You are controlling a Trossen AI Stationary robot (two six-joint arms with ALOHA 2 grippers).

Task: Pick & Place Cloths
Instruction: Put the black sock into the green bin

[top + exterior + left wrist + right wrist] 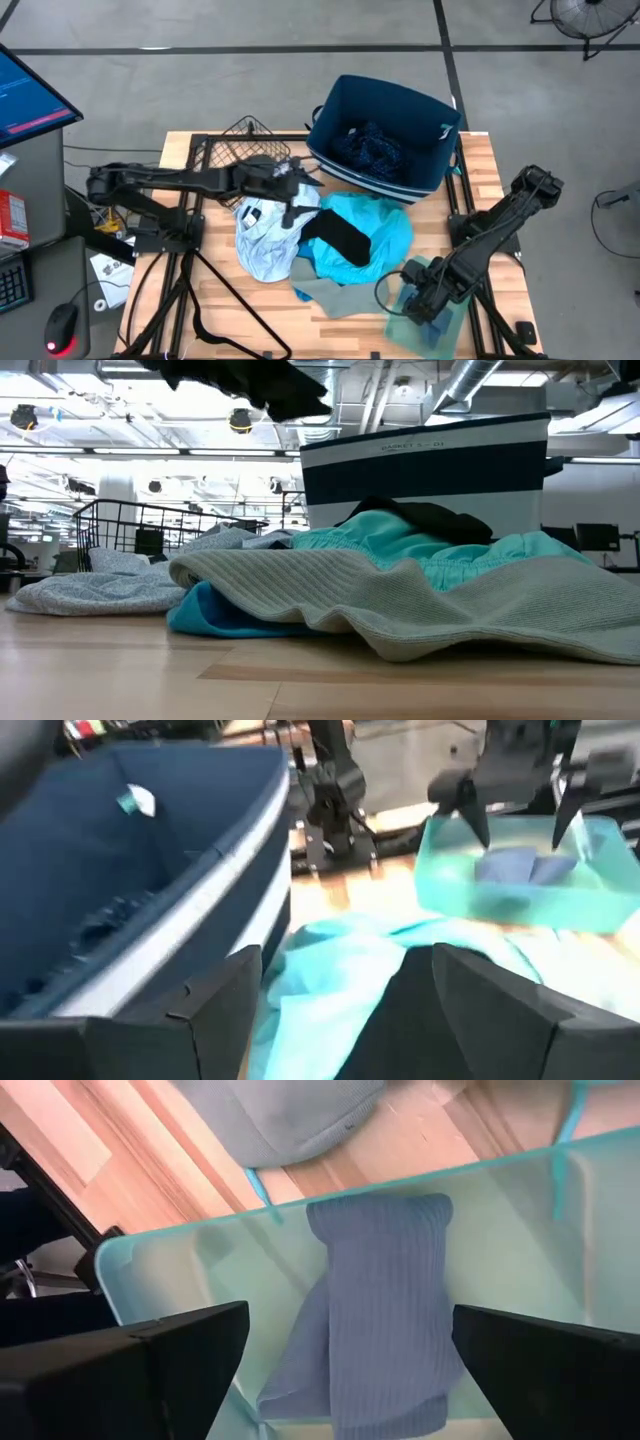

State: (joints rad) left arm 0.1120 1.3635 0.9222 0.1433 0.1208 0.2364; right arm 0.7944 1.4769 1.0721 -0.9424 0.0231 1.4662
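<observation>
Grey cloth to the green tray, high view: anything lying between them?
No. In the high view the grey cloth ends short of the green tray, with only bare table between. The right wrist view shows the same strip of wood.

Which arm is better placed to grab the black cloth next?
Left. The left gripper hangs open by the black cloth, which lies atop the turquoise cloth. The right gripper, also open, is over the green tray.
</observation>
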